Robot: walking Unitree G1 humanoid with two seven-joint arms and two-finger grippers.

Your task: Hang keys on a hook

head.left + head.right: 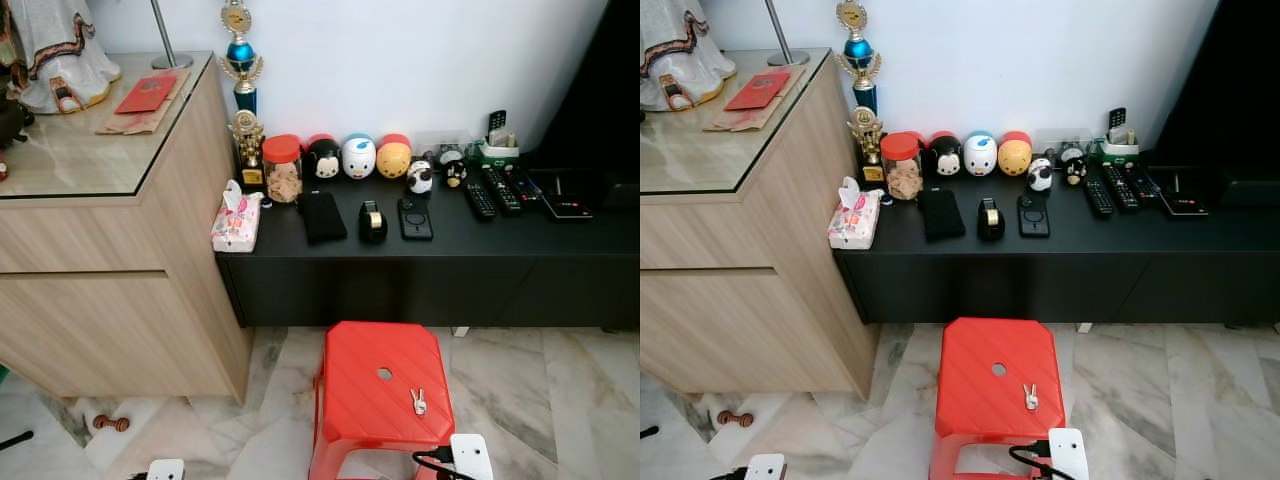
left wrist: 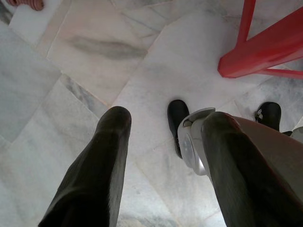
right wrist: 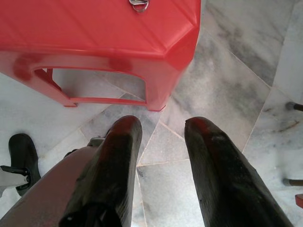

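Observation:
A small bunch of silver keys (image 1: 418, 402) lies on top of a red plastic stool (image 1: 380, 395), near its front right corner; the key ring (image 3: 139, 4) also shows at the stool's edge in the right wrist view. My right gripper (image 3: 163, 130) hangs open over the marble floor just in front of the stool, nothing between its fingers. My left gripper (image 2: 163, 125) hangs open lower left, above the floor, also holding nothing. No hook can be made out.
A black low console (image 1: 430, 250) behind the stool carries round toy figures, a jar, remotes and a phone. A wooden cabinet (image 1: 110, 250) with a glass top stands at the left. A tissue pack (image 1: 236, 222) sits on the console's left end. My own feet (image 2: 177, 116) show below.

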